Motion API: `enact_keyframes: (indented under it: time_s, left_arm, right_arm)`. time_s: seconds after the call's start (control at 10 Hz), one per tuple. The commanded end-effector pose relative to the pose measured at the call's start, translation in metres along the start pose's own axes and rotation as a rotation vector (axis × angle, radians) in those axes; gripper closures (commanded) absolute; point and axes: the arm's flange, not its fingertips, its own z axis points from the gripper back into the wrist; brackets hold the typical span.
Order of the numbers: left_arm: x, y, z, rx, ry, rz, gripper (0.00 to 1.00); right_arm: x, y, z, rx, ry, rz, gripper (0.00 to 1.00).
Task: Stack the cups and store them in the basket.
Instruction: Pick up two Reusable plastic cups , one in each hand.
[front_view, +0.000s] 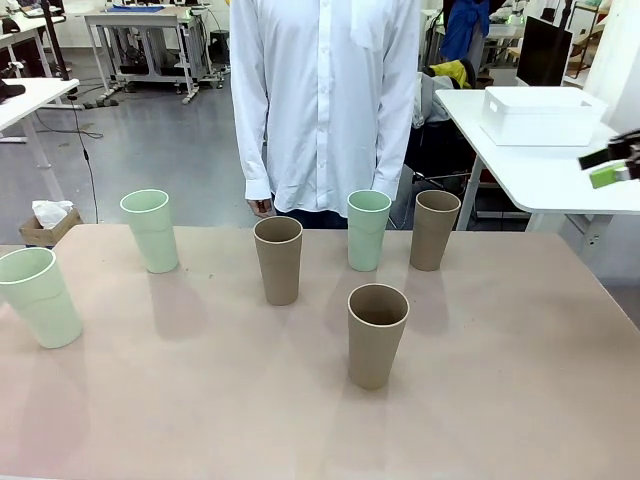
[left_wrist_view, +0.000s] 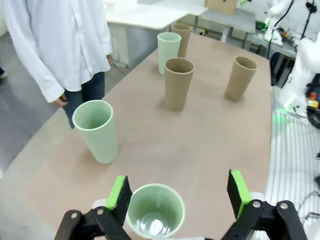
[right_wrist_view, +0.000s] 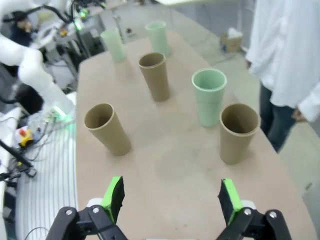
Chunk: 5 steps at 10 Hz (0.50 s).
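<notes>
cups (front_view: 378, 333) on tan table (front_view: 520, 400) (grey floor (front_view: 170, 150))

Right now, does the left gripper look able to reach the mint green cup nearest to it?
Probably yes. The left gripper has its jaws open, the mint green cup stands upright just below, between them, and nothing blocks it.

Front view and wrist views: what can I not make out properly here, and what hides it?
- Basket, front view: its inside is hidden by its own near wall.
- Right gripper, front view: mostly cut off by the right edge.
- Nearest mint cup, left wrist view: lower part cut off by the bottom edge, under the left gripper.
- Person's hand, front view: mostly covered by the sleeve.
</notes>
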Motion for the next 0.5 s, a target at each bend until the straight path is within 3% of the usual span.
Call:
enact_keyframes:
  time_s: [0.0, 0.2, 0.4]
  left_arm:
    - [-0.027, 0.033, 0.021, -0.081, -0.077, -0.053, 0.00]
    - [-0.073, 0.059, 0.036, -0.025, -0.140, -0.111, 0.00]
    - [-0.115, 0.080, 0.036, -0.042, -0.200, -0.147, 0.00]
  right_arm:
    - [-0.005, -0.042, -0.008, 0.096, -0.066, 0.024, 0.00]
    - [-0.021, -0.074, -0.045, 0.104, -0.124, 0.064, 0.00]
    - [-0.036, -0.099, -0.073, 0.093, -0.178, 0.067, 0.00]
